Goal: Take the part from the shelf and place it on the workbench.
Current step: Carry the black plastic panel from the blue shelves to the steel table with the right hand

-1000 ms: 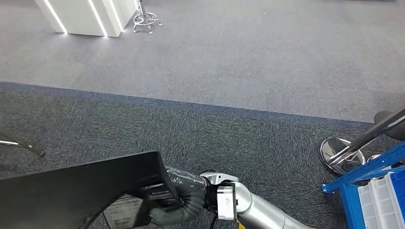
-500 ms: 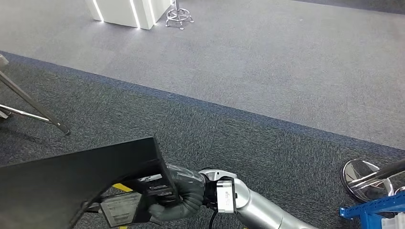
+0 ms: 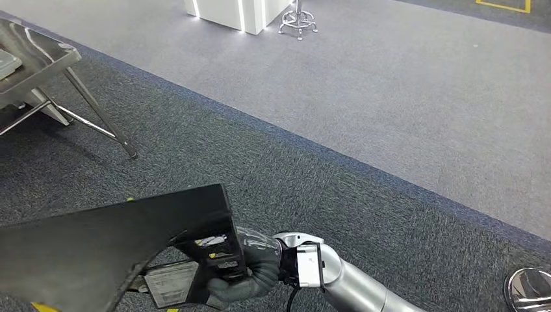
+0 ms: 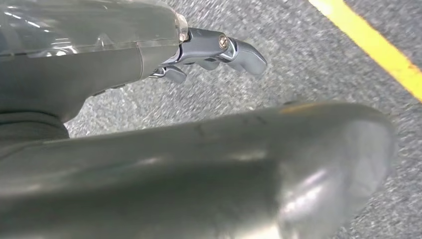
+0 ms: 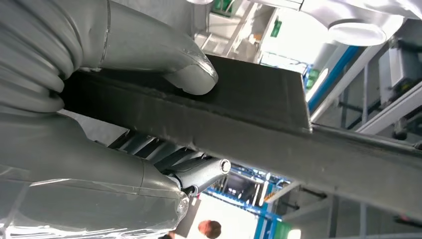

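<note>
The part (image 3: 110, 250) is a flat black panel held low at the front left of the head view, slightly tilted. My right hand (image 3: 250, 270) grips its near right corner. In the right wrist view the thumb (image 5: 169, 57) presses on one face of the part (image 5: 239, 114) and the fingers (image 5: 199, 174) wrap under the other. A metal workbench (image 3: 45, 55) on slanted legs stands at the far left. My left hand (image 4: 214, 47) hangs over the carpet, thumb and fingers apart, with nothing in it.
Dark carpet lies ahead and lighter grey carpet beyond it. A white lit counter (image 3: 237, 10) and a stool base (image 3: 297, 25) stand far off. A chrome stool base (image 3: 529, 292) sits at the lower right. A yellow floor line (image 4: 378, 55) runs under my left hand.
The whole view has swung left as the camera turned: the workbench has come in at the left and the blue shelf has gone out at the right. My right hand still holds the part.
</note>
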